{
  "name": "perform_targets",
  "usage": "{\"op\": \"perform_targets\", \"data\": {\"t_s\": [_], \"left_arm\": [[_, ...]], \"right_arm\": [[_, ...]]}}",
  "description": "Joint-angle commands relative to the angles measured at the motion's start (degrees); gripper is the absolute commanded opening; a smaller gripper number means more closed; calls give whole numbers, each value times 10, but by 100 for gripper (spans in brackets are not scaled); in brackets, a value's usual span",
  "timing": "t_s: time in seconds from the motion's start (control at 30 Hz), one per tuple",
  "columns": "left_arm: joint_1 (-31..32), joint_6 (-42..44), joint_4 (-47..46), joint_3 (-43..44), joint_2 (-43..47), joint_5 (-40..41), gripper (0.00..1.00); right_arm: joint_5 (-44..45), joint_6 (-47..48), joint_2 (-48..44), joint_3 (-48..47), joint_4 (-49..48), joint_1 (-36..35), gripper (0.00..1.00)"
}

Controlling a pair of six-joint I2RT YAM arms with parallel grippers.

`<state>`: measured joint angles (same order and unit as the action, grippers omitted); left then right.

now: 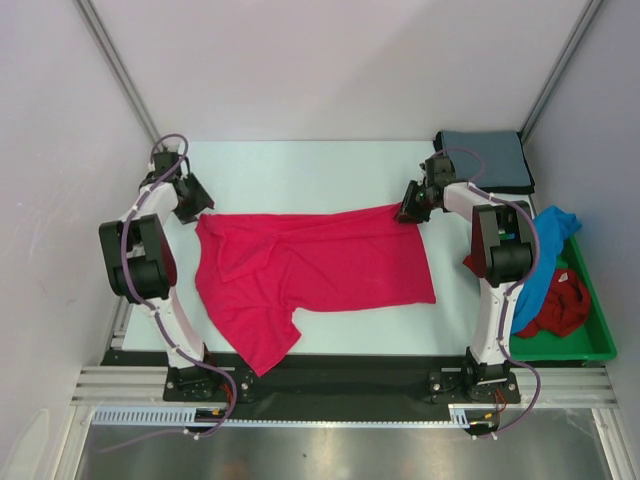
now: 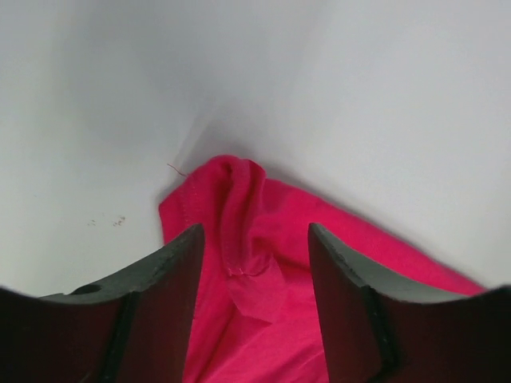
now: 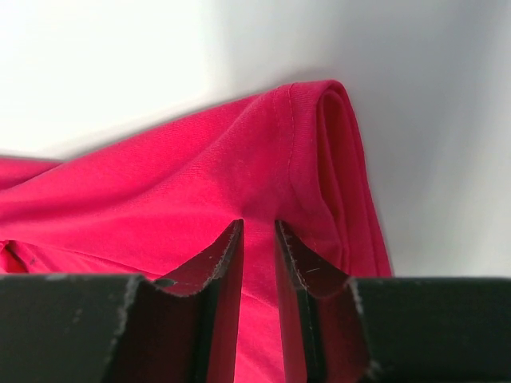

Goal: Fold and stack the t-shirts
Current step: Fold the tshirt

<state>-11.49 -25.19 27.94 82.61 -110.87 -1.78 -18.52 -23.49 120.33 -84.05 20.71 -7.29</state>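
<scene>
The bright pink-red t-shirt (image 1: 320,265) lies spread across the table, one sleeve hanging toward the near edge. My left gripper (image 1: 200,212) is at its far left corner. In the left wrist view this gripper (image 2: 254,227) is open, with the bunched corner (image 2: 239,199) lying between the spread fingers. My right gripper (image 1: 405,213) is at the far right corner. In the right wrist view it (image 3: 259,223) is slightly open over the shirt, near the folded hem. A folded grey-blue t-shirt (image 1: 485,160) lies at the back right.
A green tray (image 1: 600,330) stands at the right edge, behind the right arm. It holds a bright blue t-shirt (image 1: 545,250) and a darker red one (image 1: 560,305), both crumpled. White walls enclose the table on the left, back and right.
</scene>
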Motion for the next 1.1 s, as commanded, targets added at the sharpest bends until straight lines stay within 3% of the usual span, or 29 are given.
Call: {"op": "perform_targets", "data": {"t_s": [0.0,0.17,0.4,0.6,0.7,0.8,0.9,1.07], "left_arm": [[0,-43,3,3,0,-24,59],[-7,-50,-39,-51,22,-34,42],[-10,-52,-49,-71,14,-40,48],[-20,-47,-61,-77,-1,-41,39],[-24,-29,-64,-87,21,-24,45],[-20,-21,-75,-106,84,-14,59],[-13,-20,-67,-129,160,5,69],[-6,-39,-68,-246,267,-29,67]], "right_arm": [[-1,9,-20,-24,-1,-2,27],[-4,20,-6,-50,12,0,27],[-6,17,-4,-52,6,1,27],[3,20,4,-57,9,2,27],[11,27,5,-58,21,14,27],[45,47,-14,-53,36,13,28],[63,53,-42,-47,44,9,38],[108,67,-95,-22,53,-17,56]]}}
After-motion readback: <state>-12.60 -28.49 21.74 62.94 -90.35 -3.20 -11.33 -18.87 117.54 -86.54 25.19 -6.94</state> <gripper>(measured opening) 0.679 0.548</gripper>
